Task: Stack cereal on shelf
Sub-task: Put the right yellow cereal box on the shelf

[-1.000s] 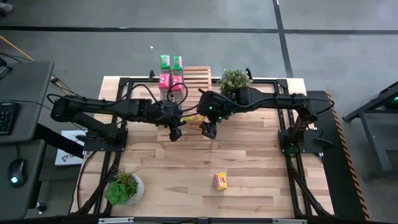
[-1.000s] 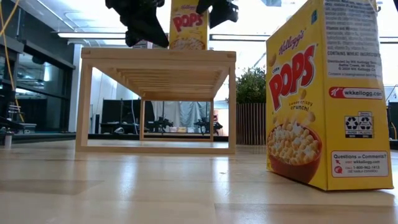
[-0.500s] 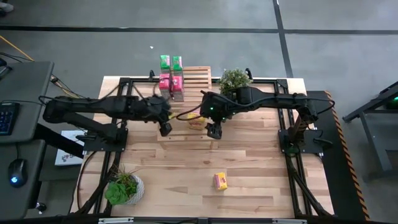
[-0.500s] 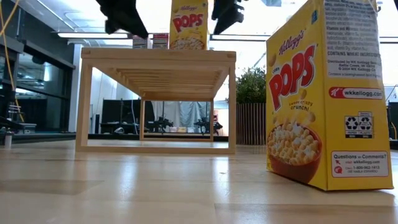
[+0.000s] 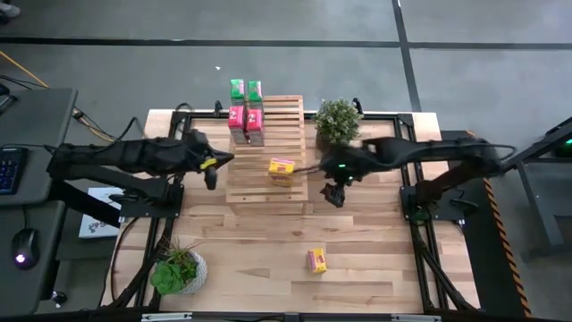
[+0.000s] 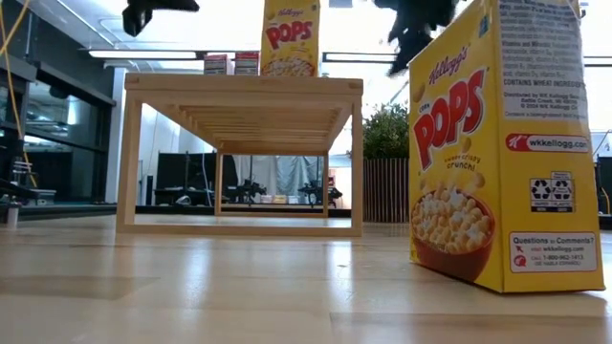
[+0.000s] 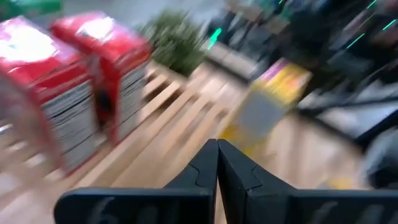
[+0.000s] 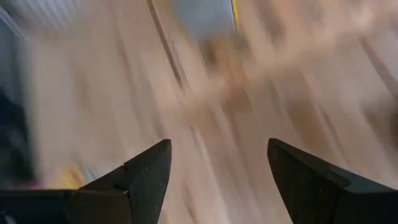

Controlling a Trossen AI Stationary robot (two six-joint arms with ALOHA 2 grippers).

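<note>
Six cereal boxes counted from above: two green (image 5: 245, 88), two red/pink (image 5: 246, 124), two yellow. Five on the slatted wooden shelf (image 5: 266, 179): the green pair side by side at its far left corner, the red/pink pair just in front of them, one yellow box (image 5: 281, 170) alone toward the shelf's near right corner. Sixth box, the second yellow one (image 5: 316, 260), off the shelf, on the tabletop (image 5: 375, 250) toward the near edge, well apart from everything else.

Left gripper (image 5: 211, 174) just off the shelf's left edge, fingers pressed together, holding nothing. Right gripper (image 5: 336, 194) just off the shelf's right edge, above bare table, fingers partly open, holding nothing.

Two potted plants: one (image 5: 338, 119) beside the shelf's far right corner, one (image 5: 176, 271) at the table's near left corner.

From table height: shelf (image 6: 244, 88) seen as a raised bench, yellow box (image 6: 290, 38) upright on top with "POPS" readable, red/pink tops (image 6: 231, 64) peeking behind it; green pair hidden. Near yellow box (image 6: 504, 143) large at the right, upright, print legible, which the overhead picture cannot give. Left gripper (image 6: 143, 13) and right gripper (image 6: 409, 38) only as dark shapes at the upper edge.

Left wrist camera: closed fingers (image 7: 205, 180), red/pink pair (image 7: 78, 93) close by on the slats, yellow box (image 7: 267, 106) farther on, blurred. Right wrist camera: parted fingers (image 8: 140, 177) over blurred wood, little else discernible.
</note>
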